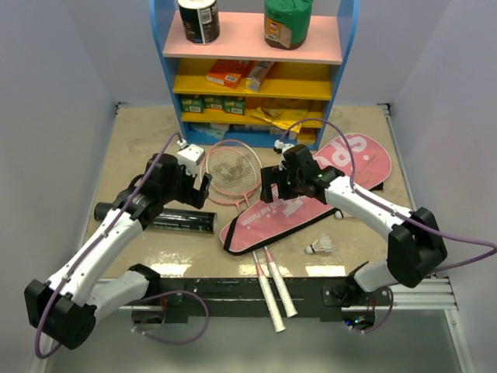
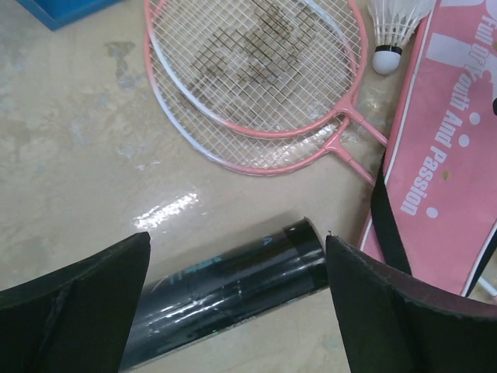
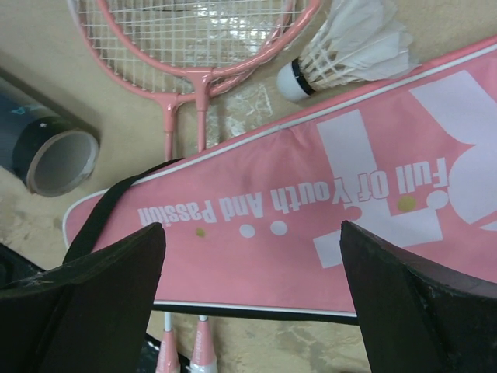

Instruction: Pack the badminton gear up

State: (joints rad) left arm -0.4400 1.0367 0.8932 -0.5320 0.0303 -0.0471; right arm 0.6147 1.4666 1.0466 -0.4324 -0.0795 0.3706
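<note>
Two pink rackets lie stacked, heads (image 1: 231,171) at table centre, white handles (image 1: 276,299) over the near edge, shafts under the pink bag (image 1: 342,167). The bag lies flat, white lettering up. The black tube (image 1: 167,220) lies left of the bag. One shuttlecock (image 1: 318,246) lies near the bag's front edge; another (image 3: 349,47) lies between racket heads and bag. My left gripper (image 2: 237,256) is open above the tube's right end (image 2: 225,287). My right gripper (image 3: 252,233) is open and empty over the bag's narrow part (image 3: 311,210).
A blue-yellow shelf unit (image 1: 248,70) with small boxes and two jars stands at the back. Grey walls close in left and right. A black rail (image 1: 233,291) runs along the near edge under the racket handles.
</note>
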